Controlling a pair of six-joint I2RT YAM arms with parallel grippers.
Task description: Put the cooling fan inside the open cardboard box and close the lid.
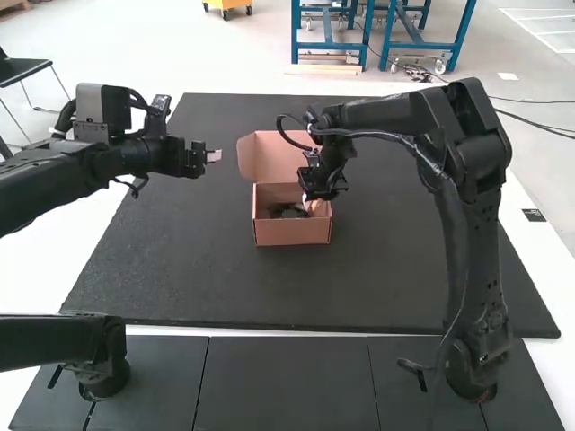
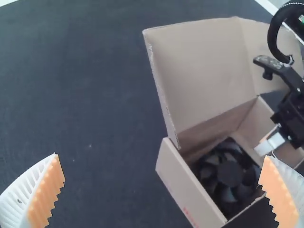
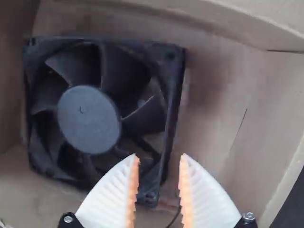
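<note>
The black cooling fan (image 1: 289, 212) (image 2: 228, 175) (image 3: 90, 114) lies flat on the floor of the brown cardboard box (image 1: 292, 231) (image 2: 187, 197) (image 3: 228, 95), which stands mid-mat. The box lid (image 1: 269, 155) (image 2: 204, 76) stands upright at the back. My right gripper (image 1: 316, 197) (image 3: 158, 161) hangs just inside the box's top, over the fan's edge, fingers slightly apart and holding nothing. Its fingertip (image 2: 267, 143) also appears beside the fan. My left gripper (image 1: 213, 154) (image 2: 160, 159) hovers left of the box, level with the lid, wide open and empty.
A black mat (image 1: 180, 251) covers the table, with white tabletop (image 1: 548, 269) around it. The two arm bases (image 1: 99, 368) (image 1: 472, 368) stand on dark plates at the front edge. Open mat lies left and in front of the box.
</note>
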